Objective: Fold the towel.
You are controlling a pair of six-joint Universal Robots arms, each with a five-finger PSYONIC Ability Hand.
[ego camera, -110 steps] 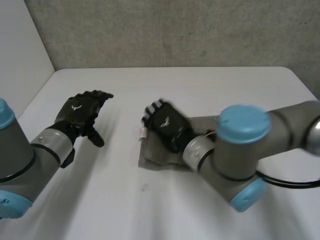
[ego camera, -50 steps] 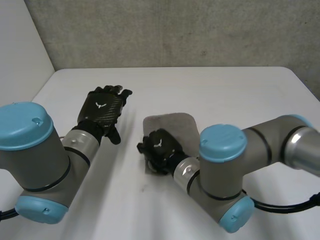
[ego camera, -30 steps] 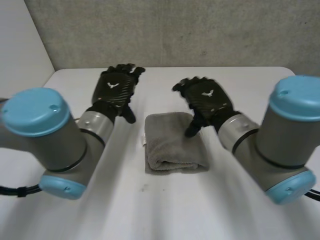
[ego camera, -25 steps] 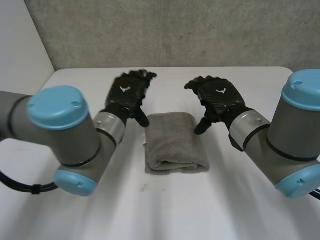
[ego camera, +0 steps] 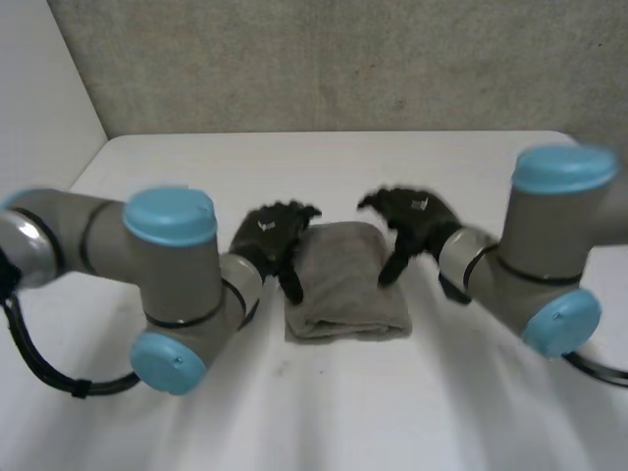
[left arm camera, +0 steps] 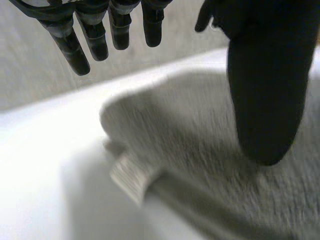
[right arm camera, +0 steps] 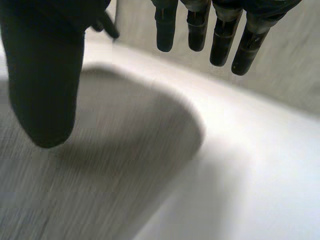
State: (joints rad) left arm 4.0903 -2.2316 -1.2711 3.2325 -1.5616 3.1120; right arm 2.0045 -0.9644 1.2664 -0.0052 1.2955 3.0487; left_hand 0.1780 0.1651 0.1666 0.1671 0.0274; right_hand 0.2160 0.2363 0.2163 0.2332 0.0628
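Observation:
A grey towel [ego camera: 345,282] lies folded into a small rectangle in the middle of the white table [ego camera: 324,412]. My left hand [ego camera: 273,240] is open at the towel's left edge, its thumb over the cloth. In the left wrist view its fingers [left arm camera: 95,35] are straight above the towel [left arm camera: 200,165], which has a white label [left arm camera: 130,176] at its edge. My right hand [ego camera: 417,226] is open at the towel's right edge. In the right wrist view its fingers [right arm camera: 220,35] hang straight over the bare table beside the towel's [right arm camera: 100,185] rounded far corner.
A grey wall [ego camera: 343,59] stands behind the table's far edge. A white side panel [ego camera: 39,108] rises at the left. Both arms' wrist joints [ego camera: 172,294] [ego camera: 554,275] hang over the table beside the towel.
My right hand has moved to the towel's right edge, and the towel now lies flat and folded. Both hands have come down beside the towel, one at each side.

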